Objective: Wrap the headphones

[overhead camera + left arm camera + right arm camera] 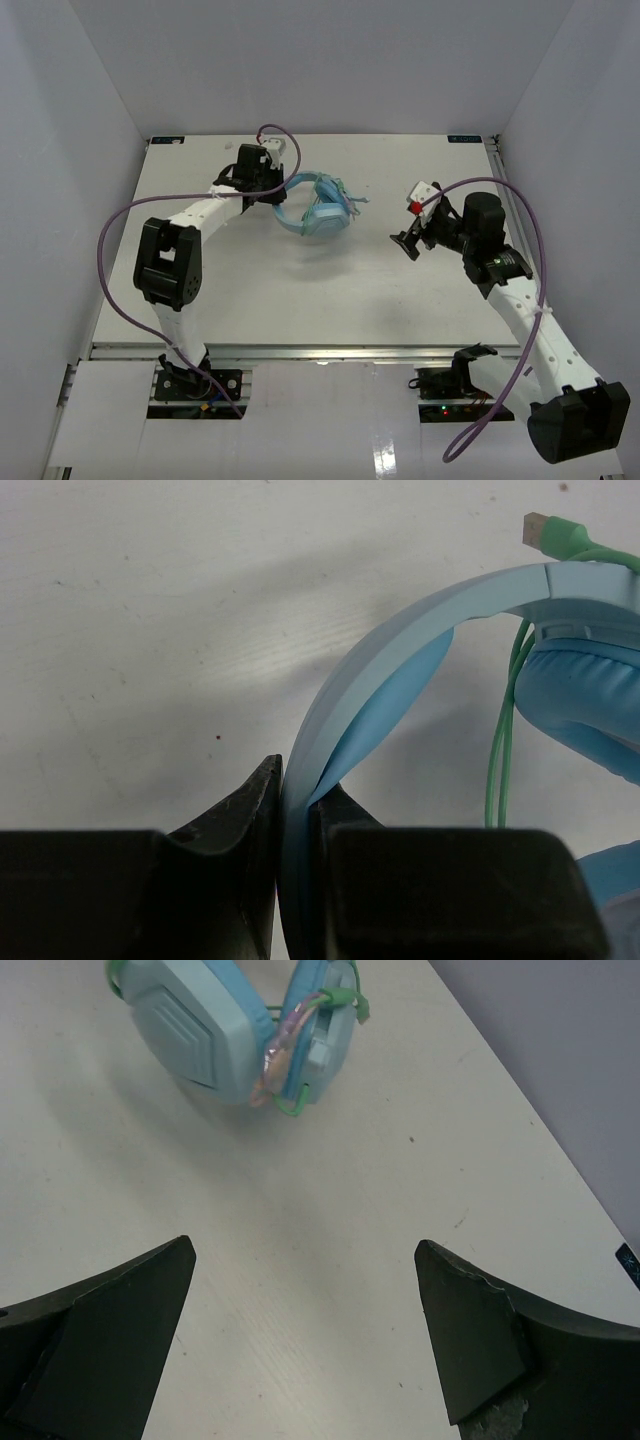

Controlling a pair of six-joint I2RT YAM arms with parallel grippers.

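The light blue headphones are held above the table's middle back, ear cups together, the thin pale green cable looped around them. My left gripper is shut on the curved headband, which passes between its two black fingers. The green cable's plug end sticks out past the headband. My right gripper is open and empty, to the right of the headphones and apart from them. In the right wrist view the ear cups sit ahead of its fingers, with the green cable wound across them.
Thick purple robot cables arc over both arms. The white table has grey walls at the back and sides, and a metal rail along its near edge. The table's right edge runs close by my right gripper.
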